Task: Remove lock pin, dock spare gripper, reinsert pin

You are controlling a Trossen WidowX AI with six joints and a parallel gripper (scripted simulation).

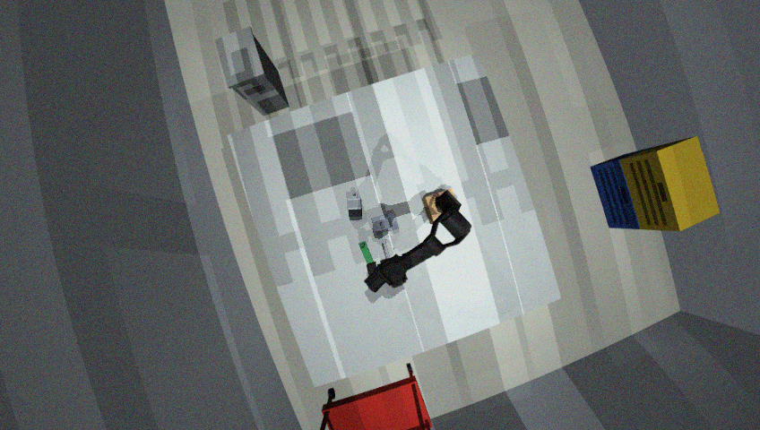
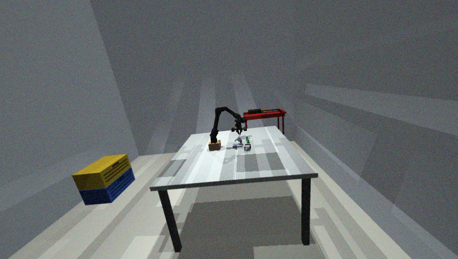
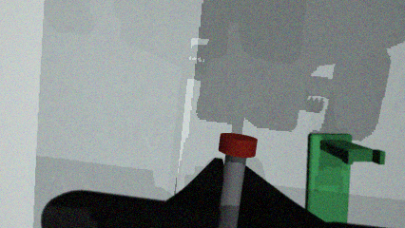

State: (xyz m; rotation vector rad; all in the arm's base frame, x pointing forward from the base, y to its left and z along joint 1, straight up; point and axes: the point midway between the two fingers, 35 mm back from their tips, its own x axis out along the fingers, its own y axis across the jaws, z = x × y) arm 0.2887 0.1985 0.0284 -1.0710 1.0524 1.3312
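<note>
The lock pin (image 3: 231,190), a grey shaft with a red head, is held between my fingertips. My gripper (image 2: 239,133) (image 3: 225,167) is shut on it and hangs above the table; the arm hides the fingertips in the top view. A blue-grey piece (image 1: 380,224) (image 2: 237,145) stands on the table near the arm, and a pale grey block (image 1: 354,204) (image 2: 247,147) stands beside it. Which is the mount and which the spare gripper is too small to tell. The socket and the pin's lower end are not visible.
A green upright bracket (image 1: 365,251) (image 2: 247,140) (image 3: 328,182) with a hooked arm stands close to my gripper. The arm's orange-brown base block (image 1: 429,206) (image 2: 214,145) sits on the table (image 1: 453,319) (image 2: 208,178). A red cart (image 1: 373,409) (image 2: 266,114) stands beyond the table edge.
</note>
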